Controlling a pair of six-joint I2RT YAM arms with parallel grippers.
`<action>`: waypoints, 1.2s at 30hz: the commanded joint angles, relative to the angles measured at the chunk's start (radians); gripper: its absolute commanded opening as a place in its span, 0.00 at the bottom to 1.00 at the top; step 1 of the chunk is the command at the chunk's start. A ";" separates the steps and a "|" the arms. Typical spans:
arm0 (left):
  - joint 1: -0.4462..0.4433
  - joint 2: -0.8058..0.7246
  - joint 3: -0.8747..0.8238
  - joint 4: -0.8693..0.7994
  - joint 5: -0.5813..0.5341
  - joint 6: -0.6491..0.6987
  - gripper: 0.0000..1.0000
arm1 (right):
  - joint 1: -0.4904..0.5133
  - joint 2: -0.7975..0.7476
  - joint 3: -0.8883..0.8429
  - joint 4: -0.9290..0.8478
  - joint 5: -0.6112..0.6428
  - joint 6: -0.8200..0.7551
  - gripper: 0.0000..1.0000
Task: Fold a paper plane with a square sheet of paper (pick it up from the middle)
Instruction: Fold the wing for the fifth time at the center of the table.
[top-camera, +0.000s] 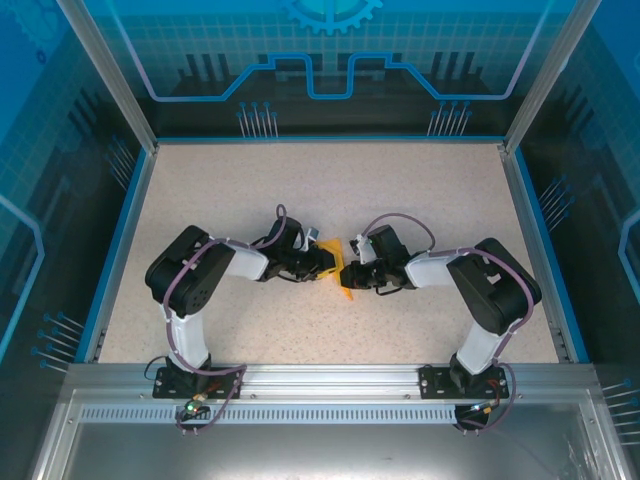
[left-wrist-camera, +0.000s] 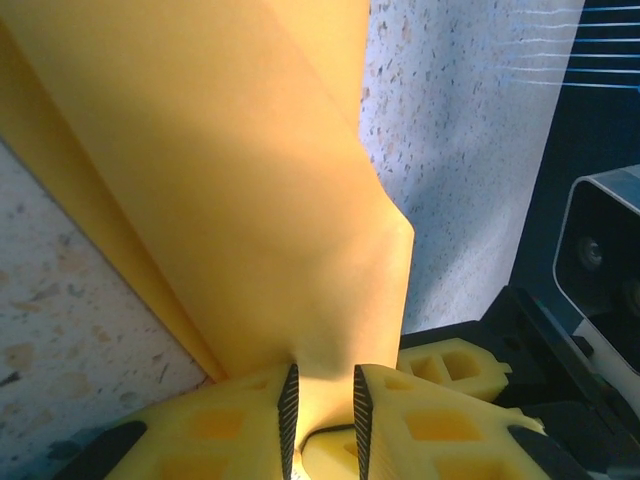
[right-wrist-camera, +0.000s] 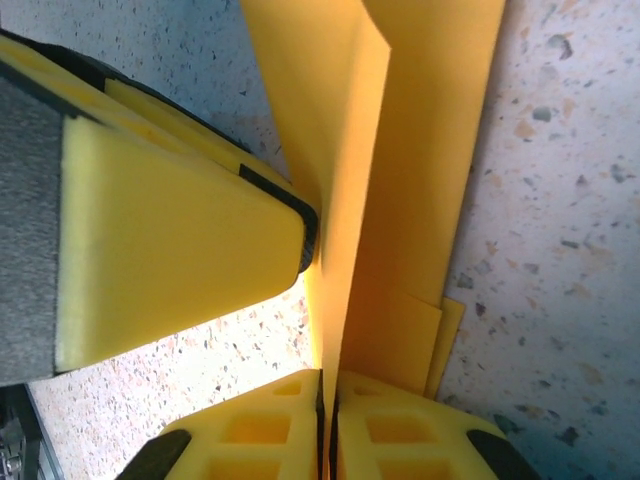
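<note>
The orange-yellow sheet of paper (top-camera: 341, 270), folded into long creased layers, is held upright between both grippers at the middle of the table. My left gripper (top-camera: 327, 262) meets it from the left. Up close, the left gripper (left-wrist-camera: 322, 395) has its pads narrowly apart with the paper (left-wrist-camera: 250, 180) just beyond them. My right gripper (top-camera: 353, 276) comes from the right. The right gripper (right-wrist-camera: 328, 392) is shut tight on the bottom fold of the paper (right-wrist-camera: 420, 150). One left finger (right-wrist-camera: 180, 230) presses against the paper's side there.
Speckled beige tabletop (top-camera: 330, 190) lies all round, bounded by a blue rim and metal posts. The two arm bases (top-camera: 195, 375) stand at the near edge. The right arm's camera housing (left-wrist-camera: 605, 250) is close to the left fingers.
</note>
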 joint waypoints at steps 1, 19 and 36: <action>-0.005 0.001 0.035 -0.103 -0.047 0.045 0.24 | 0.022 0.051 -0.009 -0.054 0.112 -0.046 0.12; -0.009 0.016 0.059 -0.209 -0.081 0.078 0.21 | 0.007 -0.063 -0.042 -0.074 0.032 0.008 0.21; -0.008 0.014 0.050 -0.229 -0.095 0.080 0.21 | 0.009 -0.116 -0.093 -0.083 0.003 0.028 0.14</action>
